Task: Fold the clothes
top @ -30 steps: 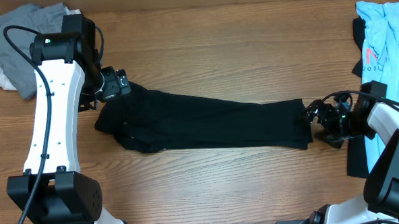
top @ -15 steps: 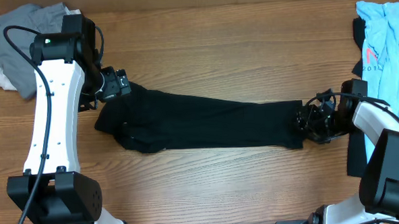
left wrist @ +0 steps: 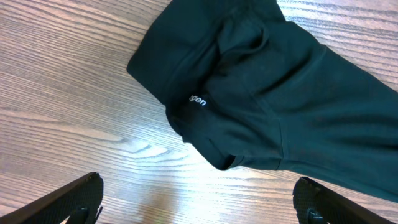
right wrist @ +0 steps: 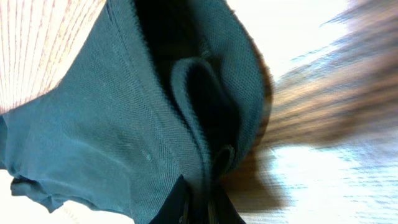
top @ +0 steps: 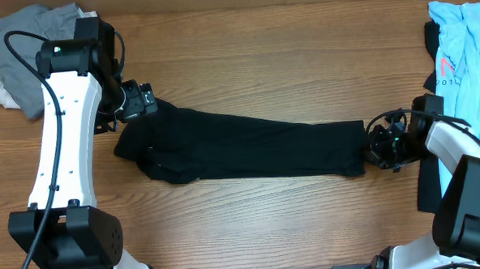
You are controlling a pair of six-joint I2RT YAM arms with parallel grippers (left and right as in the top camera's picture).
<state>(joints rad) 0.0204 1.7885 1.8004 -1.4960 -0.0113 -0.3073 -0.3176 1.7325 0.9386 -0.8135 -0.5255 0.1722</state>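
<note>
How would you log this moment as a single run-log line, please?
right gripper: jaws shut on black T-shirt edge | left gripper: jaws open, empty, near opposite end

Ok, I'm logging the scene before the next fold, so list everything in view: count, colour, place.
black T-shirt: one, black, stretched long across the table's middle
grey and white clothes: one heap, grey over white, far left corner
light-blue shirt: one, light blue with red print, far right edge
dark cloth: one, black, right edge, partly hidden
table: one, brown wood
left gripper: one, black, open, by the T-shirt's left end
right gripper: one, black, shut on the T-shirt's right end
</note>
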